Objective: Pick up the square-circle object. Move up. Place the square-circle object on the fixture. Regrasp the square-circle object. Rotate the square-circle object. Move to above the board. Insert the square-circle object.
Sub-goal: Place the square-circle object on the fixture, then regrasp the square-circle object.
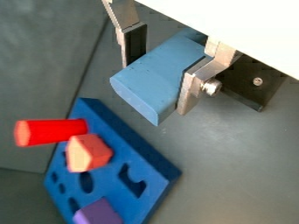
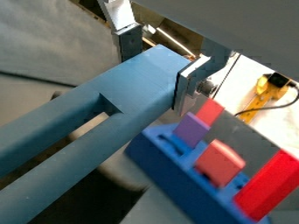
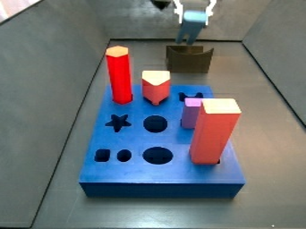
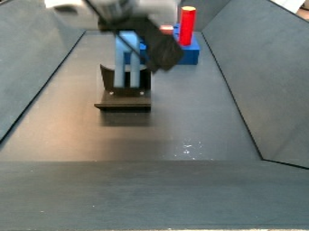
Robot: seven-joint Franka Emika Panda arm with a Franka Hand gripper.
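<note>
The square-circle object [image 4: 126, 56] stands upright over the fixture [image 4: 123, 90], its two prongs reaching down toward the fixture's base plate near the far end of the surface, and the jaws are clamped on its upper block, as both wrist views show: silver fingers [image 1: 194, 84] press on either flank of the blue end. The gripper [image 3: 194, 15] hangs directly above the fixture [image 3: 189, 59] in a side view, with the board [image 3: 162, 152] well apart toward the near edge, carrying the red peg [image 3: 120, 74] and the salmon block [image 3: 213, 131]. This looks like the placing step. To do it well, the object should probably be lowered straight and kept vertical until it seats against the fixture, and only then released; whether the prongs already touch the base cannot be told.
</note>
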